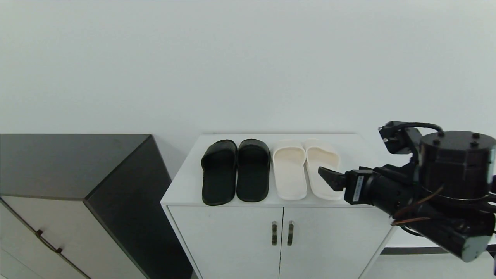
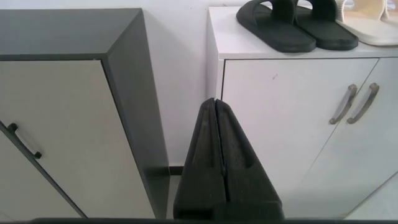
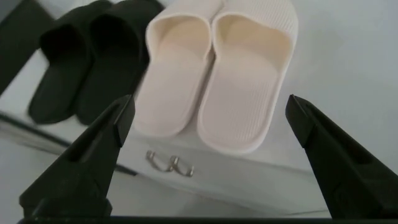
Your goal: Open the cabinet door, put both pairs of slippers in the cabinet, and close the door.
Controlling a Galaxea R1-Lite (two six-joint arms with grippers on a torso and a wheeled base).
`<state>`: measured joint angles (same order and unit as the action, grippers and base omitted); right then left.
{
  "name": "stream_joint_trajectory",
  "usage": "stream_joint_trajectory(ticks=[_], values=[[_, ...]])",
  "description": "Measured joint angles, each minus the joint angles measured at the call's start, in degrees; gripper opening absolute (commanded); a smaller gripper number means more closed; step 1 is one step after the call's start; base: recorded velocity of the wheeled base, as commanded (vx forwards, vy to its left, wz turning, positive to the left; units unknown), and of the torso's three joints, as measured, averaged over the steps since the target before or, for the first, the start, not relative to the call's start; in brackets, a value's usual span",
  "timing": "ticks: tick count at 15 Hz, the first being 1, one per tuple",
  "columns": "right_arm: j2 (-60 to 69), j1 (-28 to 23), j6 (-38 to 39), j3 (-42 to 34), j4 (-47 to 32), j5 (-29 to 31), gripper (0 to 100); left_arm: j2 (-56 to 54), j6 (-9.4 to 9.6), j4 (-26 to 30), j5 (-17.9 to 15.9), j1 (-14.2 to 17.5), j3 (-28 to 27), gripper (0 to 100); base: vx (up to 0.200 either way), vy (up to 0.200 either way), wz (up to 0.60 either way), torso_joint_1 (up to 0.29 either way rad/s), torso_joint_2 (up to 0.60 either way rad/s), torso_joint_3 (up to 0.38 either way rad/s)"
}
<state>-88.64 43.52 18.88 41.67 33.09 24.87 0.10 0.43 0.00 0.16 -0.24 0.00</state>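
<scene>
Black slippers [image 1: 235,171] and cream slippers [image 1: 306,169] sit atop the closed cabinet [image 1: 232,240]. Right pincer [image 3: 209,106] gapes empty; left pincer [image 2: 216,106] is pinched together, empty.

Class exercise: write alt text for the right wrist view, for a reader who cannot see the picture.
The right gripper, fingers spread wide, faces a cream pair of slippers lying side by side on a white cabinet. A black pair of slippers lies beside them, and the cabinet's two door handles show below the front edge.
</scene>
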Motion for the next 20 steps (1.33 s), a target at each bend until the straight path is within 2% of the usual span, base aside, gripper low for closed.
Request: stream_joint_trajectory(ticks=[7,11,19,20], values=[[-18.27,0.07,-1.54,15.27,0.30,9.62,100,0.00,0.01,0.00,0.00,0.00,0.00,0,0.000,0.000,0.00,0.000,0.00,0.000],[-25.97,-1.63,-3.54,24.17,0.27,10.24,100,0.00,-0.02,0.00,-0.02,0.00,0.00,0,0.000,0.000,0.00,0.000,0.00,0.000],[-34.54,-5.62,-6.77,33.13,0.49,9.29,100,0.00,0.01,0.00,-0.09,-0.05,0.00,0,0.000,0.000,0.00,0.000,0.00,0.000],[-35.23,-5.92,-7.50,34.22,0.46,9.26,0,0.00,0.01,0.00,-0.29,-0.05,0.00,0,0.000,0.000,0.00,0.000,0.00,0.000]])
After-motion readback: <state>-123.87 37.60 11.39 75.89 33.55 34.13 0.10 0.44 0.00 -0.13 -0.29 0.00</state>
